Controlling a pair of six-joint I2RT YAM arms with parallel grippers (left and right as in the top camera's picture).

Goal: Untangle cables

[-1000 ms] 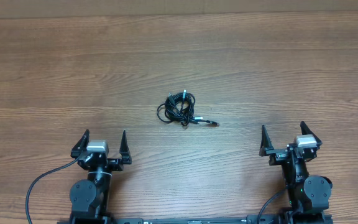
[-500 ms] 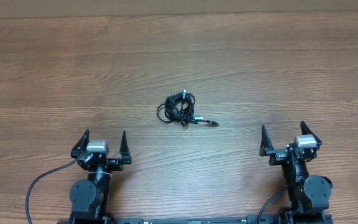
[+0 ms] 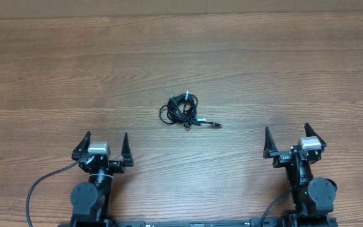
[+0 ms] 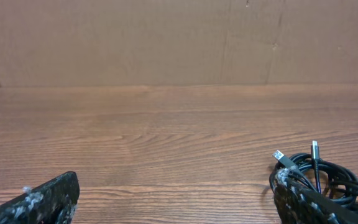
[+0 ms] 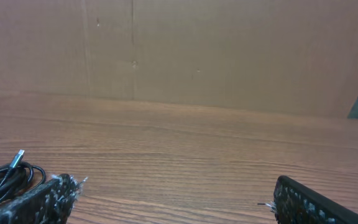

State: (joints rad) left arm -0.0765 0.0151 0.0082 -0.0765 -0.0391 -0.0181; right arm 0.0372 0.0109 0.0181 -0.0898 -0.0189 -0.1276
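Wood-grain table (image 3: pixel 55 63) fills the overhead view, and near its middle lie the cables (image 3: pixel 181 110), one small black knot of loops flat on the boards. One strand trails out to the right of the bundle and finishes in a small plug (image 3: pixel 215 125). On the left wrist camera the knot sits at lower right, two silver-tipped ends (image 4: pixel 279 155) poking up, part of it hidden behind that claw's finger. The right wrist camera catches it at lower left. Down at the near edge, the left gripper (image 3: pixel 106 135) stands well apart from the knot, jaws spread wide and empty. The right gripper (image 3: pixel 287 128) is off to the other side, also well clear, also wide and holding nothing. A plain brown wall (image 4: pixel 166 37) backs the table.
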